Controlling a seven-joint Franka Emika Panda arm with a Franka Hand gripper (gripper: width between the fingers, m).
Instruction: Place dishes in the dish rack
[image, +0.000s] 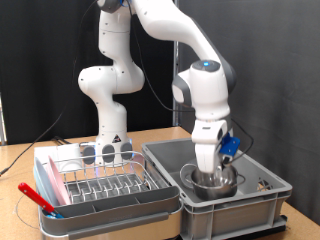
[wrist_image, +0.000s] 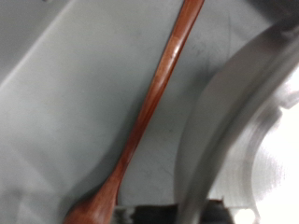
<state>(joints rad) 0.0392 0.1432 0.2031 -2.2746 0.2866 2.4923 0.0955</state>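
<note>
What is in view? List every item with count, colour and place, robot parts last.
Dish rack: one, pale grey-white tray with silver wire prongs, exterior view's lower left.
Crate: one, plain grey, right of the rack.
Steel bowl: one, shiny, inside the crate under the gripper.
Spoon: one, reddish-brown, long handle, on the crate floor beside the bowl.
Red-handled item: one, at the rack's left edge.
Table: one, wooden, under everything.
Robot arm: one, white, bent over the crate.
Gripper: one, lowered at the bowl's rim; jaws hidden.
</note>
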